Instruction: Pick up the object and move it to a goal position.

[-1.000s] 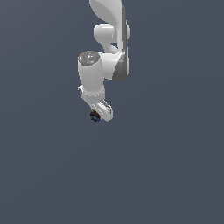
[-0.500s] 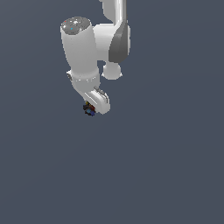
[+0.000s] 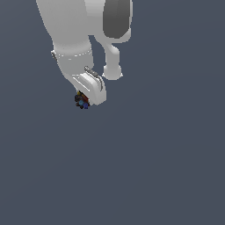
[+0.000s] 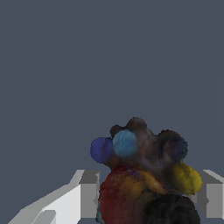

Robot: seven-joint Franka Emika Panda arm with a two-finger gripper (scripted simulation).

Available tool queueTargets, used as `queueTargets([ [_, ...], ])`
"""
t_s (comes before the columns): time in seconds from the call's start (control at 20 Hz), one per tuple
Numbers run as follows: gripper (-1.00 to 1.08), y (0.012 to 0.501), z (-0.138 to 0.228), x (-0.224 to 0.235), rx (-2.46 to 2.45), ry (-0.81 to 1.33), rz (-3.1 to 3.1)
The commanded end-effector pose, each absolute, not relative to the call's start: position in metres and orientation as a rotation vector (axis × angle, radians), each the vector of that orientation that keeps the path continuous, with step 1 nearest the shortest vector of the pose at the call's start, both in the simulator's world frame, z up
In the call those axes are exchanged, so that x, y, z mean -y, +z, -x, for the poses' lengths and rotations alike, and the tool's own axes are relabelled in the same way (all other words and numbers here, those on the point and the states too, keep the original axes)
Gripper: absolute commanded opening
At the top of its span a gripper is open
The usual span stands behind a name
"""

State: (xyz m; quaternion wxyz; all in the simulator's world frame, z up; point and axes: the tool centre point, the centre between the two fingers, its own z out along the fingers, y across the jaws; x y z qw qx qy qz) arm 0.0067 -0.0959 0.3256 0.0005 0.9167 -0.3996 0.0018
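— Gripper: what is it doing?
— Clamped on the object, one finger on each side.
— How does the object look?
— Lumpy cluster of dark blobs, with blue, red and yellow lumps.
— Where?
— Under the white arm, against plain grey.

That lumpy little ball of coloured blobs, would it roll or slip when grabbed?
The object looks knobbly, so it probably wobbles rather than rolls. It sits between the tool fingers, its bumps likely giving grip. It seems tiny, so probably light.
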Motion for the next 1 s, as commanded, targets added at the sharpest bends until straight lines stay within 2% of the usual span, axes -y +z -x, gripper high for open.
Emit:
queueTargets([
  [0.0, -1.0, 0.345, -0.014, 0.098, 1.254, 0.005, -2.879],
  [0.95, -1.0, 0.44, -0.053, 0.109, 1.251, 0.001, -2.881],
])
